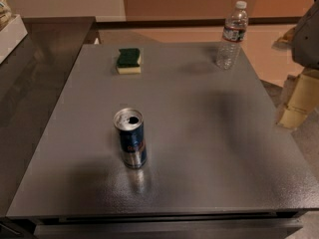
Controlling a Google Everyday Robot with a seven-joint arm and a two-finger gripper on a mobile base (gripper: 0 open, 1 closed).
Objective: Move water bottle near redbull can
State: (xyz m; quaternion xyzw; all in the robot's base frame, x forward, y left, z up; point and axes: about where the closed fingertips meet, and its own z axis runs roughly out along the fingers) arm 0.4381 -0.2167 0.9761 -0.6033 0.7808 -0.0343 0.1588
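- Only one camera view here, looking down on a grey table (209, 148).
- The water bottle (232, 34) is upright at the far right corner, close to the back edge. The redbull can (130, 138) stands upright toward the near left, well apart from it. So the move looks not yet started to me, with the grab, carry and set-down all left.
- I can pick out the gripper at the right edge of the shot, and it's open.
- There's loads of bare tabletop between bottle and can.
- A green and yellow sponge (128, 60) sits far left, off the straight path.
- I'd watch that back edge, since a tall bottle could tip easily.
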